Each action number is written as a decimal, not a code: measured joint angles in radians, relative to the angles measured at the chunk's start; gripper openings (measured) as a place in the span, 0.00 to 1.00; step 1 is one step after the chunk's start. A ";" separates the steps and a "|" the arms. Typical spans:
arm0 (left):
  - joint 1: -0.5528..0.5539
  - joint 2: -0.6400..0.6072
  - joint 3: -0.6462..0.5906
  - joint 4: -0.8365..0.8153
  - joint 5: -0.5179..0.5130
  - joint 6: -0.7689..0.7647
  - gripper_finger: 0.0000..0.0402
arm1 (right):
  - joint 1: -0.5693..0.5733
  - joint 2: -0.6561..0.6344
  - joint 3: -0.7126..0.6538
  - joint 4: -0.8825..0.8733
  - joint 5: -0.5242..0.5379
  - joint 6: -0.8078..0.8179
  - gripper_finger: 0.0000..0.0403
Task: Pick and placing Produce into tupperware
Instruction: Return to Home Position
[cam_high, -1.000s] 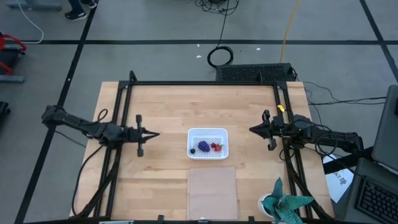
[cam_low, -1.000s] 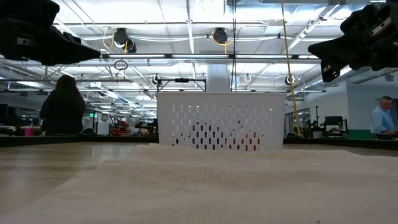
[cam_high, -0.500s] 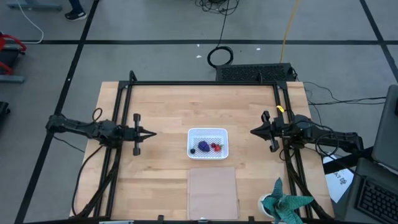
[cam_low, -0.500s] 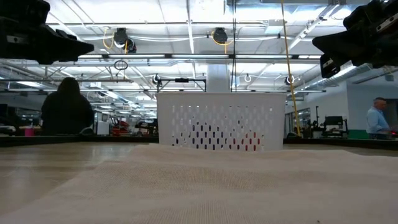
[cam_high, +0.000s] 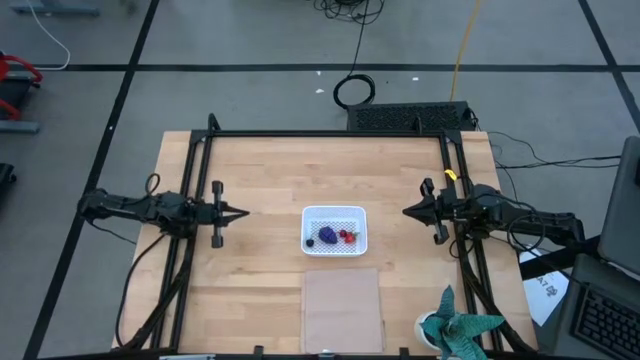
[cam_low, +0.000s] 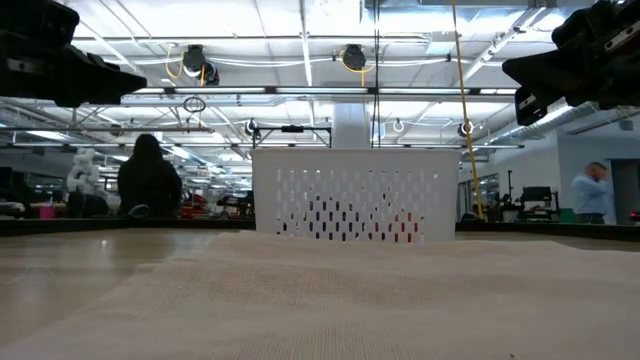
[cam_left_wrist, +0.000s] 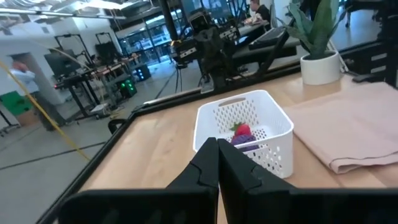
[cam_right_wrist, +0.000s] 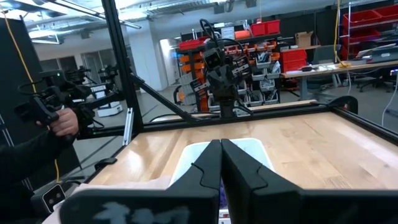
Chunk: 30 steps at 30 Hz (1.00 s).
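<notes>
The white tupperware stands flat on the table's middle; its perforated wall shows in the low view. Inside lie a dark berry, a purple grape bunch and red fruit. The left wrist view shows the strawberry beyond the grape bunch. My left gripper hovers shut, left of the tub. My right gripper hovers shut on the tub's right. Both point at the tub and hold nothing.
A flat pale tan panel lies between the tub and the table's near edge. A teal-and-white plant-like object stands at the near right corner. Black frame rails run around the tabletop. Bare wood lies on both sides of the tub.
My left gripper has drawn back toward the table's left edge, away from the tub, staying shut. My right gripper has eased slightly up and toward the right edge. The tub and the fruit in it have stayed put.
</notes>
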 joint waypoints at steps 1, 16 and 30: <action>0.000 0.000 0.000 0.001 0.004 -0.005 0.00 | 0.000 0.000 0.000 0.000 0.000 0.002 0.00; 0.000 0.001 0.000 0.001 0.034 -0.141 0.02 | 0.000 0.000 0.000 0.001 0.000 -0.006 0.00; 0.000 0.001 0.000 0.002 0.033 -0.141 0.06 | 0.000 0.000 -0.001 -0.009 0.002 -0.021 0.00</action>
